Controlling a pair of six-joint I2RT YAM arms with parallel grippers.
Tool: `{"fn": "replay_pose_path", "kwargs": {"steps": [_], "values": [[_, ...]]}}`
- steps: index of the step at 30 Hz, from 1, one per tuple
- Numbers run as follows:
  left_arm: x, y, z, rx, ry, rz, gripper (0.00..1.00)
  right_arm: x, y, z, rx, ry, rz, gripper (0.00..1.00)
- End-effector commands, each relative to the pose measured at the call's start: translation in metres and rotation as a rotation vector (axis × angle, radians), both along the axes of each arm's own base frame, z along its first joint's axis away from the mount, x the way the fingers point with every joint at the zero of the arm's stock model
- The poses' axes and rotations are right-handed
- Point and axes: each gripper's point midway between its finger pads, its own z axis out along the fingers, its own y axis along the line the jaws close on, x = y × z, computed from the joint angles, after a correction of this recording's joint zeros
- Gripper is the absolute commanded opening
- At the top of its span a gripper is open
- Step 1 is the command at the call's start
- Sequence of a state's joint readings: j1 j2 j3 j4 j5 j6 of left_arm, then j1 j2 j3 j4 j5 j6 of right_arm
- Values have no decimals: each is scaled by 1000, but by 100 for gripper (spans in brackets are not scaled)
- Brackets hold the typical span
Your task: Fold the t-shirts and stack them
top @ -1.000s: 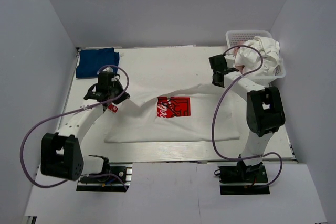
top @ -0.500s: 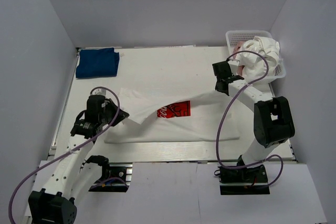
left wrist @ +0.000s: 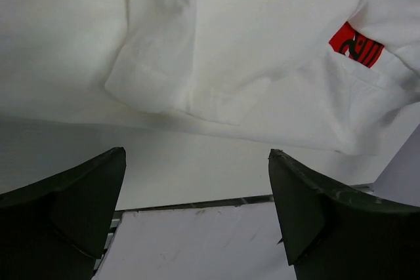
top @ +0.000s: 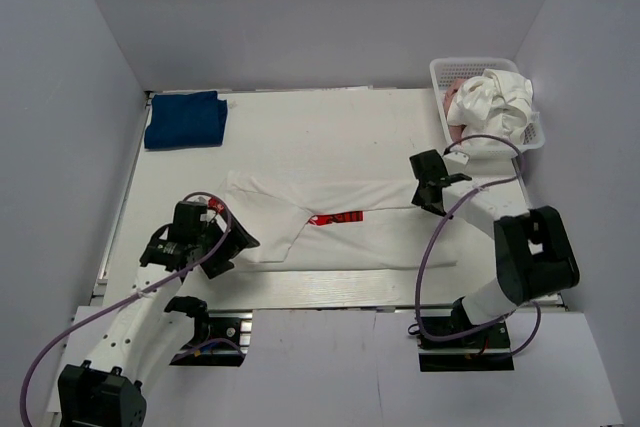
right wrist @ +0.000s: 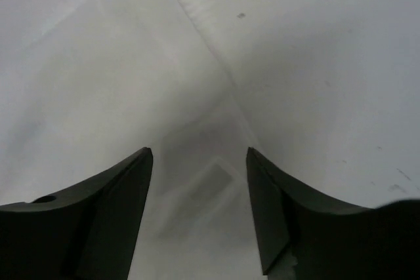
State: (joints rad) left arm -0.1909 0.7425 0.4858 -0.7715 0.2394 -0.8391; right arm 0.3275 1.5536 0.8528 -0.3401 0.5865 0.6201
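The white t-shirt (top: 350, 232) with the red print (top: 340, 217) lies folded on the table, only a thin strip of the print showing. My left gripper (top: 236, 244) stands open just off the shirt's near left corner. In the left wrist view the shirt's sleeve (left wrist: 164, 77) and the print (left wrist: 357, 45) lie beyond the open left gripper (left wrist: 197, 152), which holds nothing. My right gripper (top: 432, 190) is open over the shirt's right end. The right wrist view shows white cloth (right wrist: 98, 63) right under the empty right gripper (right wrist: 199, 151). A dark blue t-shirt (top: 185, 119) lies folded at the far left.
A white mesh basket (top: 470, 63) at the far right corner holds a bundled white tee (top: 500, 97) and a pink one (top: 453, 107). The table's near edge (left wrist: 197, 202) runs just below the left gripper. Grey walls close in three sides.
Both grippers carried the shirt's far edge toward the near side and laid it over. Both then opened and let go. The red print is now mostly covered.
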Motion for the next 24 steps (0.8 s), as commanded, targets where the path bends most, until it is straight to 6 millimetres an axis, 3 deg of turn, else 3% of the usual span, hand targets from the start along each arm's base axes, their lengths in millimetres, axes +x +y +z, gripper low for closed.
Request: {"fn": "replay_pose_path", "kwargs": {"steps": [1, 3, 4, 7, 9, 10, 11, 13, 14, 15, 16, 18, 19, 20, 22, 23, 24], "values": [[18, 5, 27, 31, -101, 10, 100, -20, -24, 23, -23, -88, -158, 67], [30, 6, 31, 44, -126, 23, 100, -30, -35, 31, -51, -113, -192, 71], [44, 4, 45, 39, -188, 15, 100, -30, -36, 34, -55, -122, -192, 73], [73, 3, 56, 70, -252, 2, 100, -12, -24, 54, -19, -178, -127, 79], [86, 1, 54, 76, -261, -6, 100, 14, -1, 70, 45, -237, 13, 90], [100, -4, 58, 63, -306, -20, 100, 21, 15, 68, 92, -236, 78, 90], [106, -7, 44, 64, -264, -29, 100, 25, 30, 67, 125, -227, 182, 90], [120, -14, 37, 46, -268, -54, 100, 44, 57, 68, 195, -257, 288, 90], [126, -15, 32, 49, -253, -55, 100, 46, 65, 65, 202, -248, 347, 90], [129, -16, 9, 59, -192, -58, 100, 49, 83, 58, 259, -234, 417, 90], [132, -17, -1, 62, -172, -59, 100, 54, 92, 60, 270, -243, 455, 90], [149, -20, -7, 63, -164, -59, 100, 54, 103, 38, 305, -177, 478, 90], [150, -20, -28, 74, -97, -62, 100, 51, 106, 30, 306, -152, 488, 90], [156, -19, -35, 92, -90, -62, 100, 48, 106, 13, 303, -112, 483, 90], [175, -22, -39, 99, -89, -72, 100, 43, 109, 1, 305, -91, 488, 90], [189, -23, -48, 115, -72, -77, 100, 32, 109, -17, 311, -41, 483, 90], [199, -20, -51, 137, -71, -63, 100, 27, 110, -22, 323, -23, 479, 90]]}}
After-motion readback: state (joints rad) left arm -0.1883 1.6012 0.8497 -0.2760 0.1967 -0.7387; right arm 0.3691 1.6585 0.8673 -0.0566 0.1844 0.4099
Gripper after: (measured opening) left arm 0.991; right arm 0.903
